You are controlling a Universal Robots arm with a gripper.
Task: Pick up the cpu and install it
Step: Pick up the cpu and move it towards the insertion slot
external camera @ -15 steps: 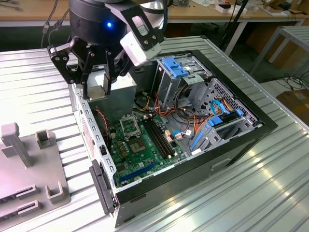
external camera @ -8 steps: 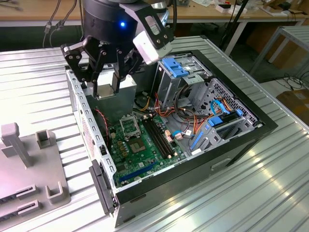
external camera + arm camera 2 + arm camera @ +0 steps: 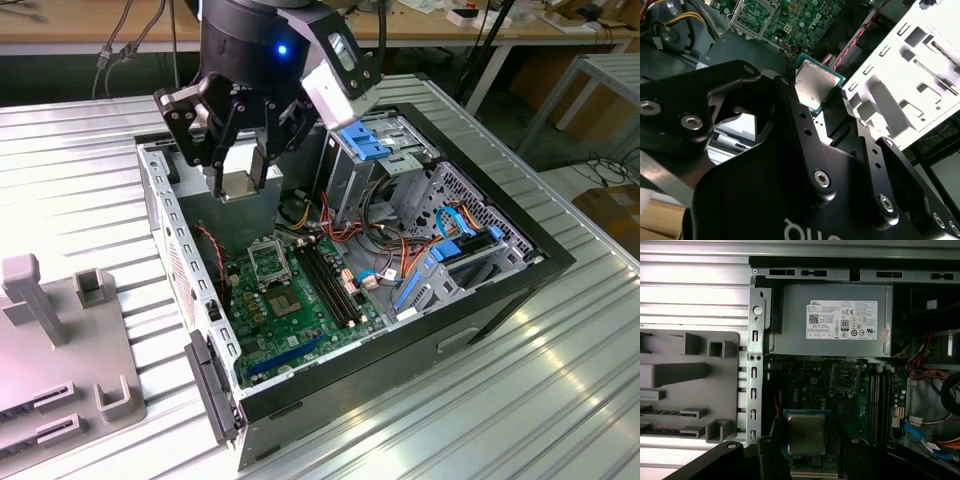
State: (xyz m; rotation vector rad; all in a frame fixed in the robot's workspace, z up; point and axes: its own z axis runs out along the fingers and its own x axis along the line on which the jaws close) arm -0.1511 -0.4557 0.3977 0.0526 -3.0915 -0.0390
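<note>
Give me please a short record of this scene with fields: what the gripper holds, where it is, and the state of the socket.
gripper: shut on the cpu, fingers on two opposite edges
cpu position: in the air above the open computer case, not seated
socket: on the green motherboard inside the case, no chip visible in it
beside the case: grey fixture on the table, at the exterior view's left
</note>
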